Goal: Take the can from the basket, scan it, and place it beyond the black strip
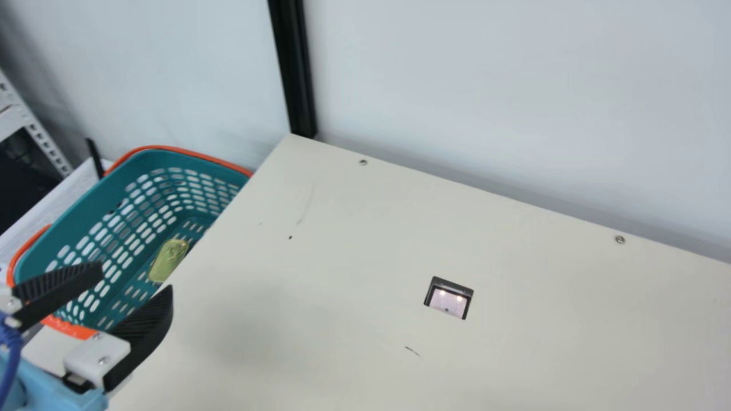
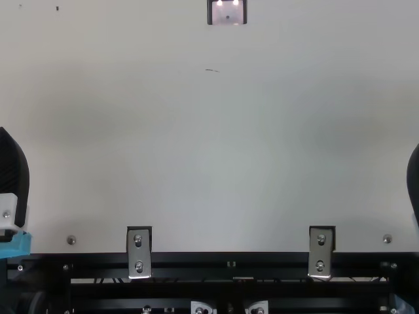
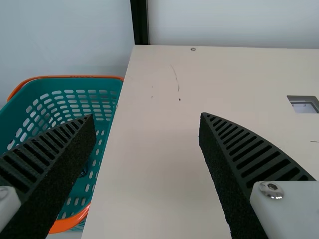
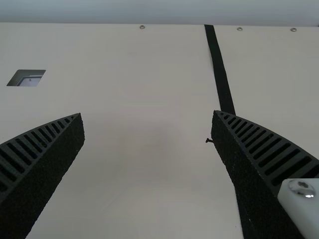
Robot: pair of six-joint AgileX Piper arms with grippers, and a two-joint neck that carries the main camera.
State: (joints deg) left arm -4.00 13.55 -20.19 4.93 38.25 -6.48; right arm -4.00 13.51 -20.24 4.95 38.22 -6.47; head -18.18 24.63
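Smooth cream desk (image 1: 342, 245) against a pale wall. What I take for the can (image 1: 168, 261), yellow-green and rounded, lies in the teal plastic basket (image 1: 94, 205), latticed with oval holes and trimmed in orange. By my reading, picking, scanning and placing all remain. My left tool (image 1: 136, 278) and right tool (image 4: 147, 113) are spread, empty, their black fingers ribbed and tapering. Square scanner window (image 1: 448, 299); flat, narrow black strip (image 4: 222, 74).
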